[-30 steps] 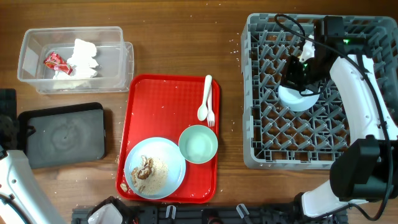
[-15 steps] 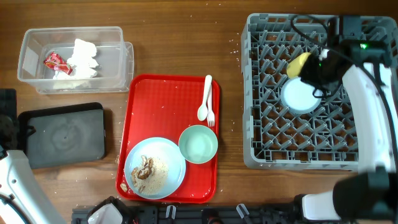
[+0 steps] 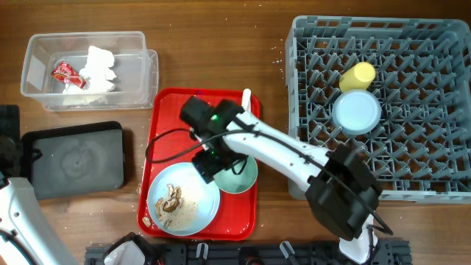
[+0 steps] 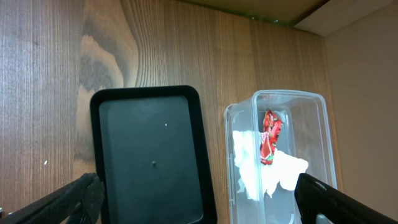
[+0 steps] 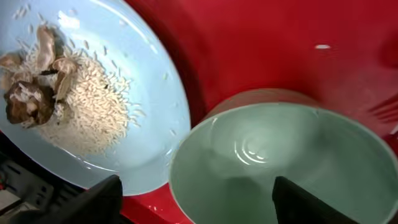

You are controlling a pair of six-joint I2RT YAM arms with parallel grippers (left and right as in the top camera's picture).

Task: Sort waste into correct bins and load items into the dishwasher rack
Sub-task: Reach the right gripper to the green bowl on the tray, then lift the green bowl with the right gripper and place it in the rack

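Observation:
My right gripper (image 3: 213,160) (image 5: 199,202) hangs open low over the red tray (image 3: 169,118). The near rim of a mint-green bowl (image 3: 246,177) (image 5: 280,155) lies between its fingers, untouched. Left of the bowl sits the light-blue plate (image 3: 199,206) (image 5: 124,124), holding the food scraps (image 3: 173,199) (image 5: 37,93). In the grey dishwasher rack (image 3: 412,147) stand the yellow cup (image 3: 358,76) and a second bowl (image 3: 356,112), upside down. The clear tub (image 3: 44,51) (image 4: 311,124) contains the white napkin (image 3: 98,70) (image 4: 267,171) and the red wrapper (image 3: 63,72) (image 4: 269,137). My left gripper (image 4: 199,208) is open above the black tray (image 4: 149,155) (image 3: 73,158).
My right arm (image 3: 294,158) reaches from the table's front edge across the red tray and hides most of the white cutlery; only the spoon's handle tip (image 3: 246,93) shows. Bare wood separates the tub, black tray, red tray and rack.
My right gripper let go of the upturned bowl in the rack, opened, and swung left across the table to the red tray. The left arm has not moved.

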